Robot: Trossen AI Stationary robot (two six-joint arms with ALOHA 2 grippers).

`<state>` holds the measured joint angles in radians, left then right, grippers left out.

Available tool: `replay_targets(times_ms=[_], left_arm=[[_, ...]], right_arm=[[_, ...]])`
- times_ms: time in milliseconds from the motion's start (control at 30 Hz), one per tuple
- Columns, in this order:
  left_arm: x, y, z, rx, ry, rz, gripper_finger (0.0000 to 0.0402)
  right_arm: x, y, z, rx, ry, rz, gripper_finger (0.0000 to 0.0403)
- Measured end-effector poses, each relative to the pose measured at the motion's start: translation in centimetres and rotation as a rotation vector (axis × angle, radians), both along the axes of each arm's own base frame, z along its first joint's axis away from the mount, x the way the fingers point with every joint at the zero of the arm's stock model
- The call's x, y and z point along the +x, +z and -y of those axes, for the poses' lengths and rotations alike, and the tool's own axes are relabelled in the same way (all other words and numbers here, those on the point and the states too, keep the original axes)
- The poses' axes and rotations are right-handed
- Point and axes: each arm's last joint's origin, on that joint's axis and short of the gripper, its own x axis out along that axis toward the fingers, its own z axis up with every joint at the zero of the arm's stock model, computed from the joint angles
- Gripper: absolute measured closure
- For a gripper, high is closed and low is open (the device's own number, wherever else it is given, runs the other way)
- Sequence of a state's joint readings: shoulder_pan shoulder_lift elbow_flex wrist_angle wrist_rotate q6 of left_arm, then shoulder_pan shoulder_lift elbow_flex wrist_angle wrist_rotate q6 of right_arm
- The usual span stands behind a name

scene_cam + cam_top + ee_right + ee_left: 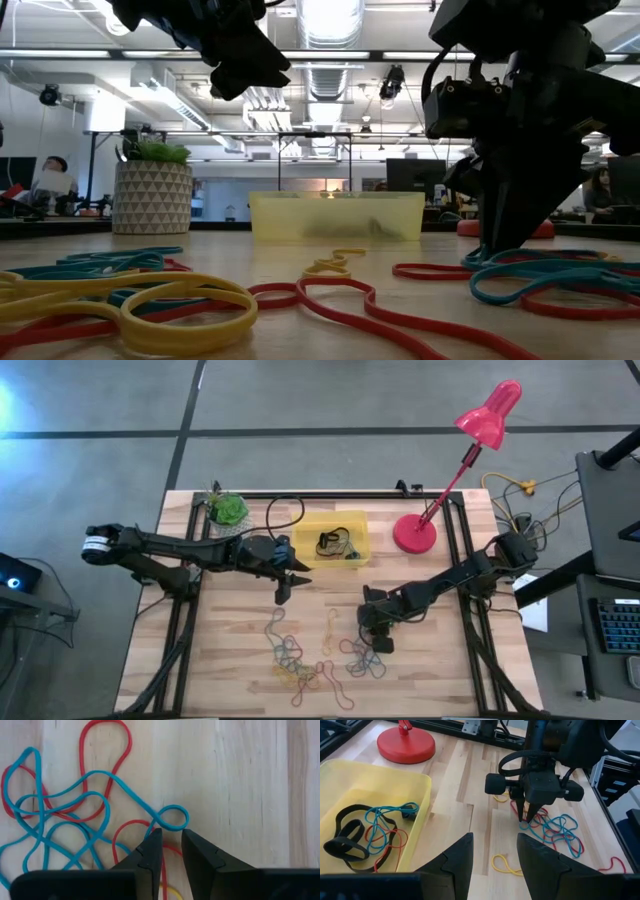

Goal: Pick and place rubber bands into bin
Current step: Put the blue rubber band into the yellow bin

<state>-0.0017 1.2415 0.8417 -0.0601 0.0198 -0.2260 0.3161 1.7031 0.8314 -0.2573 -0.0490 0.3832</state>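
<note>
Right gripper (pixel 170 842) down on the table, jaws barely parted at a blue rubber band (pixel 172 817) — pinch that loop cleanly; left gripper (pixel 492 852) hovers released beside the bin (pixel 427 785).

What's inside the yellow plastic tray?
The translucent yellow plastic tray holds thin rubber bands: black, blue and red loops tangled together. Any bands beneath the tangle are hidden.

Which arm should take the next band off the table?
The right. Its gripper is down at the table with fingers slightly apart over a blue rubber band in the tangle. The left gripper hangs open above bare wood just in front of the bin, away from the loose bands.
</note>
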Motion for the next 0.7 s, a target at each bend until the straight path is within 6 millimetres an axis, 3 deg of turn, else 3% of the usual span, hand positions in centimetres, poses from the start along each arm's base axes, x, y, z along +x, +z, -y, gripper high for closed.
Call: replay_targets(times_ms=[333,700], left_arm=[[0.0,0.0,0.0,-0.004,0.002,0.0,0.0265],[0.0,0.0,0.01,-0.005,0.002,0.0,0.0265]], right_arm=[[0.15,0.12,0.03,-0.053,0.044,0.027,0.0334],[0.53,0.55,-0.12,-0.125,0.166,0.065,0.0283]])
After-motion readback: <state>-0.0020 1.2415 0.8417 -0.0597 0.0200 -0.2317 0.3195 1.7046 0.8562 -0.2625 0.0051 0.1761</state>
